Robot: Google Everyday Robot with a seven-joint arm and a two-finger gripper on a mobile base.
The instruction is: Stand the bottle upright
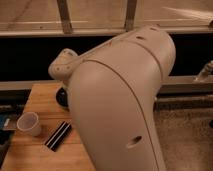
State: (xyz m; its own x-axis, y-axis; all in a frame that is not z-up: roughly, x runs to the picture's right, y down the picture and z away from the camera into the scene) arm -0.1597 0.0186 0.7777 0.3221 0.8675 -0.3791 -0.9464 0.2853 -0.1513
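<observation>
we see neither the bottle nor our closed gripper, both hidden behind the arm point(120, 105) above the worktop point(42, 97); we judge the bottle light, slippery plastic, best gripped mid-body.

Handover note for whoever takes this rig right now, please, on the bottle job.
The gripper is out of view behind the arm housing; fingers shut, on what, if anything, cannot be seen.
The bottle is not visible; the arm covers much of the table.
Visible: white cup and black striped bar, apart, on the table's left side.
Done: nothing confirmed. Left: find the bottle, stand it upright.
</observation>
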